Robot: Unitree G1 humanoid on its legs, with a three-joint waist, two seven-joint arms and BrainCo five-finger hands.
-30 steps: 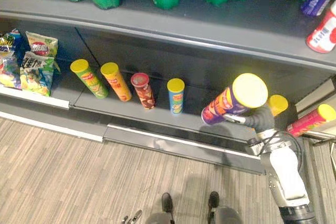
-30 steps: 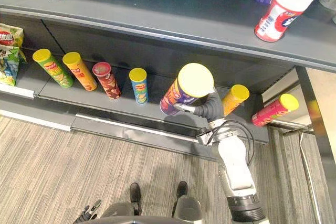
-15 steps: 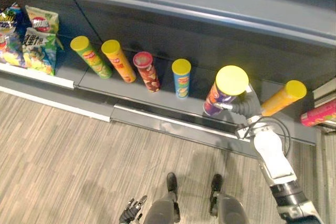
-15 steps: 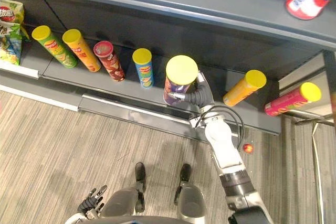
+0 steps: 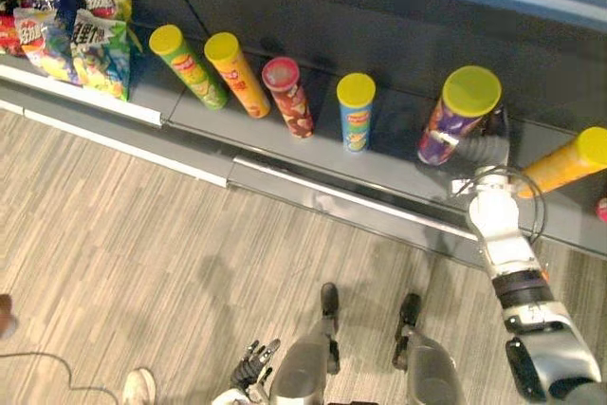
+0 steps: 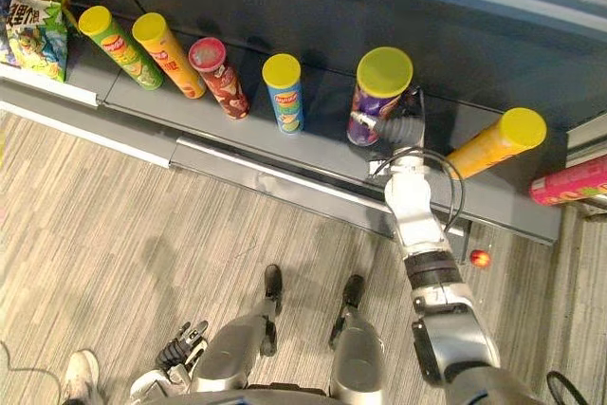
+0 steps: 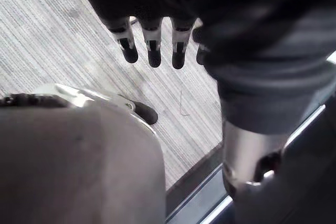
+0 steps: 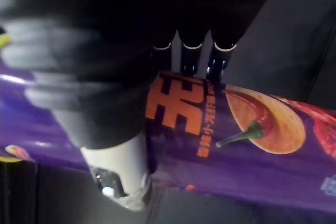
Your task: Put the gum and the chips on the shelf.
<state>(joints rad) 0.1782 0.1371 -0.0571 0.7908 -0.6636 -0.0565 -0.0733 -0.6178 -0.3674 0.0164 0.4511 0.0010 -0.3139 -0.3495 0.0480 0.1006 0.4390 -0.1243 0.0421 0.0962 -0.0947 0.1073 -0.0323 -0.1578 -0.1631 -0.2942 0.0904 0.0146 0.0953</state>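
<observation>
A purple chips can (image 5: pixel 453 125) with a yellow lid stands upright on the grey bottom shelf (image 5: pixel 313 154), between a blue can (image 5: pixel 356 113) and a leaning orange can (image 5: pixel 564 163). My right hand (image 5: pixel 486 151) reaches in from the right and is shut round the purple can's side. In the right wrist view its fingers (image 8: pixel 189 59) curl over the purple can (image 8: pixel 252 145) and the thumb presses from the other side. My left hand (image 5: pixel 251 362) hangs low over the floor with its fingers (image 7: pixel 152 51) relaxed and holding nothing.
Green (image 5: pixel 190 68), orange (image 5: pixel 237 75) and red (image 5: pixel 289 97) cans line the shelf to the left, with chip bags (image 5: pixel 76 26) beyond them. A pink can (image 6: pixel 569 182) lies far right. A small red object (image 6: pixel 480 258) lies on the floor. A person's shoe (image 5: pixel 140 388) shows lower left.
My right hand has carried the purple can down and in, from tilted in front of the shelf to upright on the bottom shelf. The camera has tipped downward.
</observation>
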